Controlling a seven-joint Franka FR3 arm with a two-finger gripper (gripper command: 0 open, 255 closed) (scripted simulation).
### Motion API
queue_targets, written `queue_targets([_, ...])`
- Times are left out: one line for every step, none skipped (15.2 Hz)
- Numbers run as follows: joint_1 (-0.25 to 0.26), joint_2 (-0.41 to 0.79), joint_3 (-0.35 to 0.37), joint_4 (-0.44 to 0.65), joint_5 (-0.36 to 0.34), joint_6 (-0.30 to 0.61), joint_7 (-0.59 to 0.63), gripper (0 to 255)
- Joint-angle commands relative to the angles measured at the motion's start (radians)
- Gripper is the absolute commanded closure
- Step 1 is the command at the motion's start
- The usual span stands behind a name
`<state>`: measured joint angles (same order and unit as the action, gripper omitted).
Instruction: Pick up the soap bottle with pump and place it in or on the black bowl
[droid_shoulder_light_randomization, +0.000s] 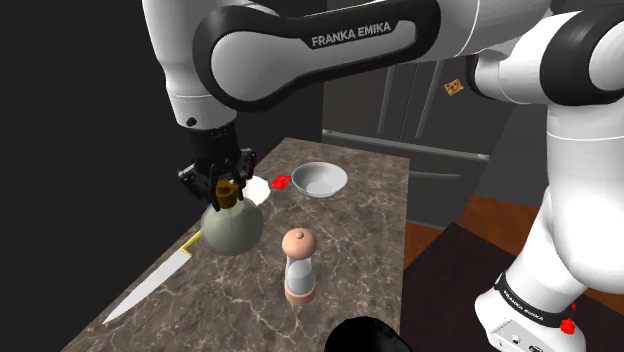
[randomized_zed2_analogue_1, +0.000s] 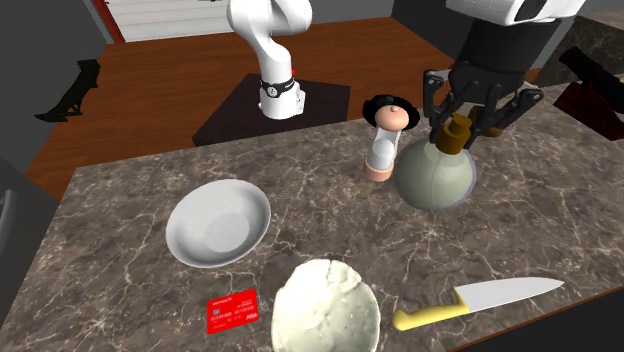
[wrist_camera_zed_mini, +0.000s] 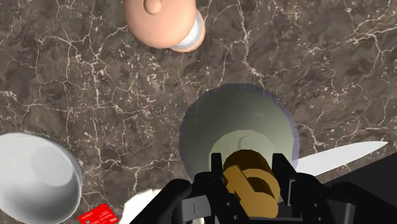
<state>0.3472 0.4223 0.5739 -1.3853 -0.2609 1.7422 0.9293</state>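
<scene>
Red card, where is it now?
The red card lies on the counter, lower left in the second exterior view, between the grey bowl and the white bowl.

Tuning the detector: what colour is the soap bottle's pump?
Brownish gold pump, atop a round grey-green bottle; clearest in the wrist view.

You have a dark, pale-veined desk (randomized_zed2_analogue_1: 110, 200) carrying a light grey bowl (randomized_zed2_analogue_1: 218, 222), a red card (randomized_zed2_analogue_1: 232, 311) just beside a white crumpled dish (randomized_zed2_analogue_1: 326, 308), and a yellow-handled knife (randomized_zed2_analogue_1: 480, 300) near one edge. A grinder (randomized_zed2_analogue_1: 384, 145) with a tan knob stands upright close to a round olive bottle (randomized_zed2_analogue_1: 432, 172).
</scene>
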Motion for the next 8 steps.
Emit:
queue_targets([0.005,0.002,0.001,0.031,0.0,-0.029,-0.003,255])
queue_targets([0.007,0.003,0.001,0.047,0.0,-0.043,-0.004,255])
queue_targets([0.01,0.005,0.001,0.062,-0.001,-0.057,-0.005,255])
queue_targets([0.01,0.004,0.001,0.062,0.0,-0.057,-0.005,255])
queue_targets([-0.003,-0.039,0.01,0.006,0.018,-0.041,0.001,255])
queue_targets([-0.015,-0.081,0.019,-0.047,0.038,-0.026,0.006,255])
queue_targets([-0.025,-0.122,0.028,-0.096,0.058,-0.013,0.01,255])
queue_targets([-0.034,-0.163,0.035,-0.143,0.078,-0.002,0.012,255])
